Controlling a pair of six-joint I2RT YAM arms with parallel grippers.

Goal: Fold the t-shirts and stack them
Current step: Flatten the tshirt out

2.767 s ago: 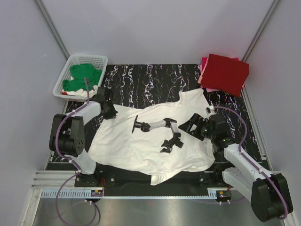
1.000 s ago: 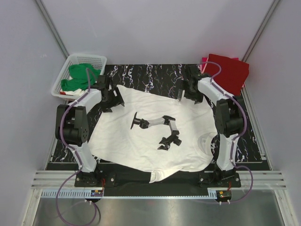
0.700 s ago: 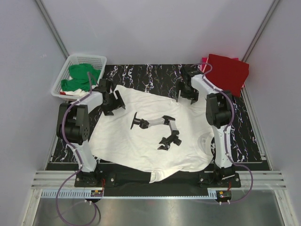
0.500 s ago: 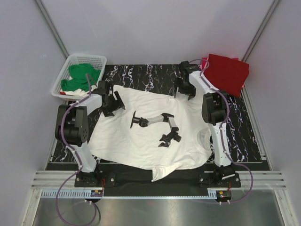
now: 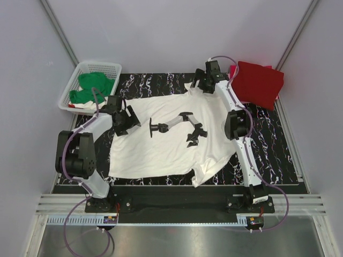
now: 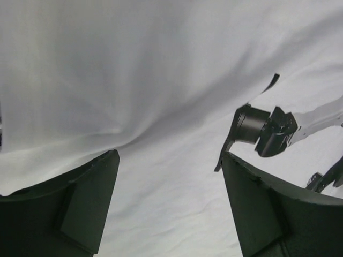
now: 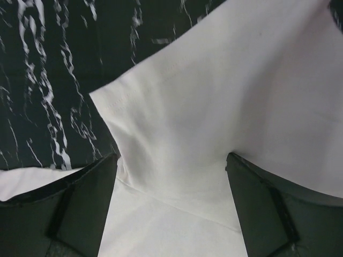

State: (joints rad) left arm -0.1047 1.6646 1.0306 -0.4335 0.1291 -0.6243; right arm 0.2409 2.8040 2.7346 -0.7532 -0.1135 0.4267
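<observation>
A white t-shirt point(image 5: 161, 150) with a black robot-arm print point(image 5: 177, 126) lies spread on the black marbled mat point(image 5: 161, 83). My left gripper point(image 5: 127, 122) hangs open over the shirt's left edge. In the left wrist view its jaws point(image 6: 170, 160) straddle flat cloth, with the print point(image 6: 265, 128) to the right. My right gripper point(image 5: 200, 85) is stretched to the far sleeve and is open. In the right wrist view it point(image 7: 171, 160) stands over the sleeve point(image 7: 177, 96) by the seam. A folded red t-shirt point(image 5: 260, 83) lies on a pink one point(image 5: 232, 69) at the back right.
A white lattice basket point(image 5: 110, 67) at the back left holds a green t-shirt point(image 5: 94, 85). The shirt's near right corner is bunched point(image 5: 206, 171). Grey walls close in both sides, and the arm bases sit along the near edge.
The right arm has reached farther back and left along the far sleeve. The white shirt has slid toward the back, off the mat's near edge. The left gripper has shifted slightly.
</observation>
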